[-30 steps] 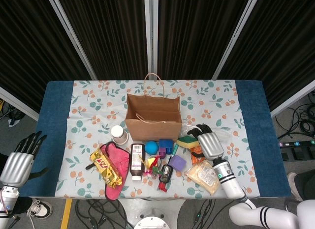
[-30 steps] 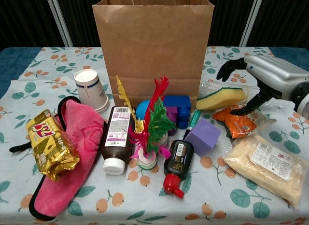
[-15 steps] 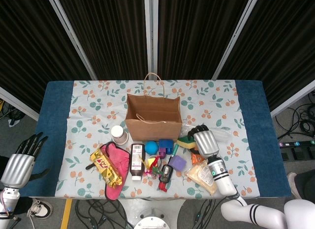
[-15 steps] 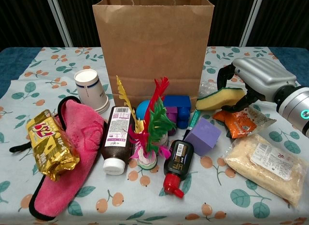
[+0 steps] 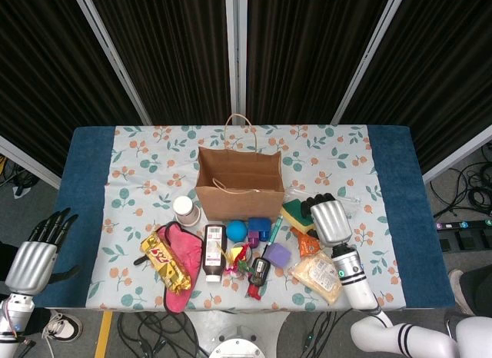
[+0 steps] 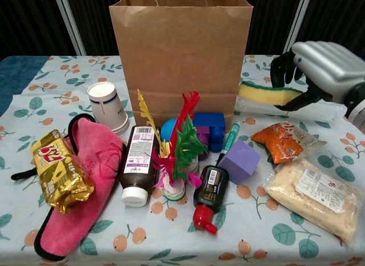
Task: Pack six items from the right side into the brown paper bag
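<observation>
Head view: brown paper bag (image 5: 238, 183) sitting open, nothing visible inside; right hand (image 6: 319, 72) gripping sponge (image 6: 268, 93) beside it, above orange snack packet (image 6: 285, 141); left hand (image 5: 34, 254) hanging spread off-table.

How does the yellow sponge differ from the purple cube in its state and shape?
The yellow sponge is held above the table by the right hand, while the purple cube lies on the tablecloth, untouched. The sponge is a flat, long slab with a green layer; the cube is blocky and one colour. The sponge is on the right of the brown paper bag; the cube is in front of its right corner.
</observation>
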Robot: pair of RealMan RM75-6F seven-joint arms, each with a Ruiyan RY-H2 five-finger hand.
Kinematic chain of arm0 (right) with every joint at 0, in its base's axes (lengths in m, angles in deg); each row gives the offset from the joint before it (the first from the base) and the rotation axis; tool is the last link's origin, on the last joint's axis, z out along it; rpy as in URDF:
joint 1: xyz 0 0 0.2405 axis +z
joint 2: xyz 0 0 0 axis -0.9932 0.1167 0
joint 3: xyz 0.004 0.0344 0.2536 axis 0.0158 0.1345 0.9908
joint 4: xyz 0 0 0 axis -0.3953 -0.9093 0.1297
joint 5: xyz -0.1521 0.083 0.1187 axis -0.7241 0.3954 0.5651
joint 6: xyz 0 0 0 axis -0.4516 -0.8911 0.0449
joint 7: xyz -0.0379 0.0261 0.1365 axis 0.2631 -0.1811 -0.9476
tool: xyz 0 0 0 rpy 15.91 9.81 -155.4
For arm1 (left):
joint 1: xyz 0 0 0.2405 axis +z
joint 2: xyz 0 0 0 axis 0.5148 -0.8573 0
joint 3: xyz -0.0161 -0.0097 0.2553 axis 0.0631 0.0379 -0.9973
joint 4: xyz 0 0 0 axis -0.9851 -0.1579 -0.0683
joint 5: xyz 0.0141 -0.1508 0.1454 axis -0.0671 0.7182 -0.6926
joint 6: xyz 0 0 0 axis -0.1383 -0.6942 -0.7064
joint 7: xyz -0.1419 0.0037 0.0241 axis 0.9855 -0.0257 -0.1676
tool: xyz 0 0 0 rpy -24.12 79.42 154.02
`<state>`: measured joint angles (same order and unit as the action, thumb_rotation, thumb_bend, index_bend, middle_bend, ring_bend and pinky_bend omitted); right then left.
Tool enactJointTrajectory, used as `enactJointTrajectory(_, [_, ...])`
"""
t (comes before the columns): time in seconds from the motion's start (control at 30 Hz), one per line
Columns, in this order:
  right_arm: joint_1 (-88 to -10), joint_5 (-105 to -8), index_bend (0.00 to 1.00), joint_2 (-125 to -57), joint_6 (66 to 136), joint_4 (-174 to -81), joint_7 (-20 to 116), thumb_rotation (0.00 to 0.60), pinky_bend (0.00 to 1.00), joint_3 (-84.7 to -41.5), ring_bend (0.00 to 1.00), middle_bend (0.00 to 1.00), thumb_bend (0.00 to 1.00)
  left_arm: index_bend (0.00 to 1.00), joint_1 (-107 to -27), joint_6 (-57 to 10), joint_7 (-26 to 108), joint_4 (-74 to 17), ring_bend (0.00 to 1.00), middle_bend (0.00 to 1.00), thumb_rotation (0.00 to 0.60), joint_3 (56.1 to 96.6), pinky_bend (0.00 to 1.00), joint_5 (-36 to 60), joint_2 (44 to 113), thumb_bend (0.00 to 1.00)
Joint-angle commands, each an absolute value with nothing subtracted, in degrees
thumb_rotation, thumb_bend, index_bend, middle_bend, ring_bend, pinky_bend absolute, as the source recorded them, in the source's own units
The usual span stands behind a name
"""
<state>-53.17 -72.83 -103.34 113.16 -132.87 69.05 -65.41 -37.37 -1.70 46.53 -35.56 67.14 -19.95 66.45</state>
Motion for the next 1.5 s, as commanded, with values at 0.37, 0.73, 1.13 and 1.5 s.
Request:
enactJointTrajectory(0.37, [-58.01,-79.95,0.72,-80.09,127.37,-168.24,74.57,0.6,0.43,-55.74,0.45,0.57,0.22,0.1,-38.19,-1.66,45.98,-38.3,0.03,0.13,0.6,67.08,0.15,-21.23,66.05,0.02])
enactJointTrajectory(0.73, [-41.32,-46.86,0.72,-86.28,110.53,-172.12,81.3,0.6,0.43,-43.92,0.45,0.56,0.22,0.1,-38.49,-2.35,46.32,-38.86,0.03,0.13,0.6,67.46,0.15,-20.12,65.12,0.02])
enactJointTrajectory(1.13, [-29.31,-32.66,0.7,-93.74,109.38,-166.15,84.42,0.6,0.42,-40.61,0.45,0.54,0.21,0.1,-39.58,-3.38,47.76,-37.64,0.03,0.13,0.6,68.71,0.15,-18.66,65.42,0.02])
enactJointTrajectory(1.5, [-26.42,-24.45,0.53,-94.05,107.05,-161.38,83.37,0.6,0.29,-40.78,0.31,0.42,0.14,0.1,-39.89,-4.03,48.8,-36.53,0.03,0.13,0.6,68.82,0.15,-17.98,65.67,0.02])
